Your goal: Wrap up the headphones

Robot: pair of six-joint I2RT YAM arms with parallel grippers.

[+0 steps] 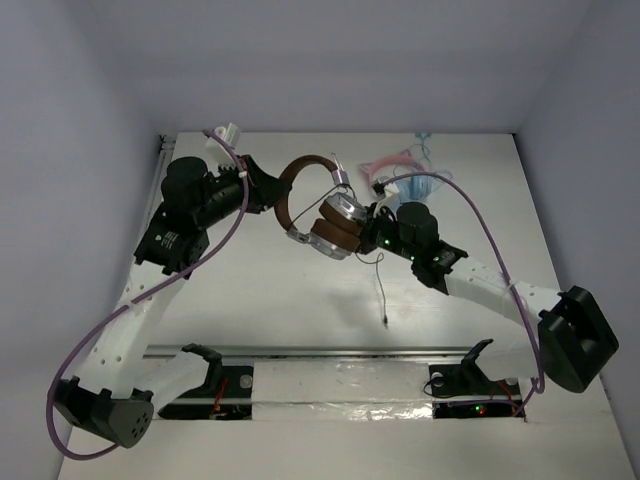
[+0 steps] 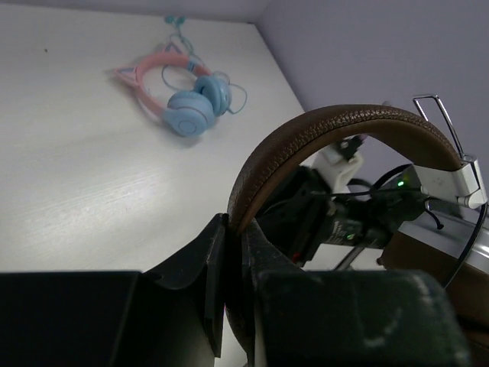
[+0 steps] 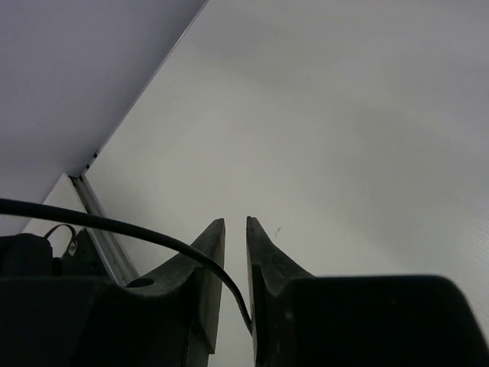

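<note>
The headphones (image 1: 318,205) have a brown headband and silver-and-brown earcups (image 1: 336,228), and are held above the table's middle back. My left gripper (image 1: 266,190) is shut on the headband (image 2: 344,126); its jaws (image 2: 233,223) pinch the band's left side. My right gripper (image 1: 374,222) sits just right of the earcups. In the right wrist view its jaws (image 3: 235,223) are almost closed, with the thin dark cable (image 3: 153,233) running between them. The cable's free end (image 1: 384,318) hangs down to the table in front.
Smaller pink-and-light-blue headphones (image 1: 405,176) lie at the back right, also in the left wrist view (image 2: 183,99). A metal rail (image 1: 320,352) runs along the near edge by the arm bases. White walls enclose the table on three sides.
</note>
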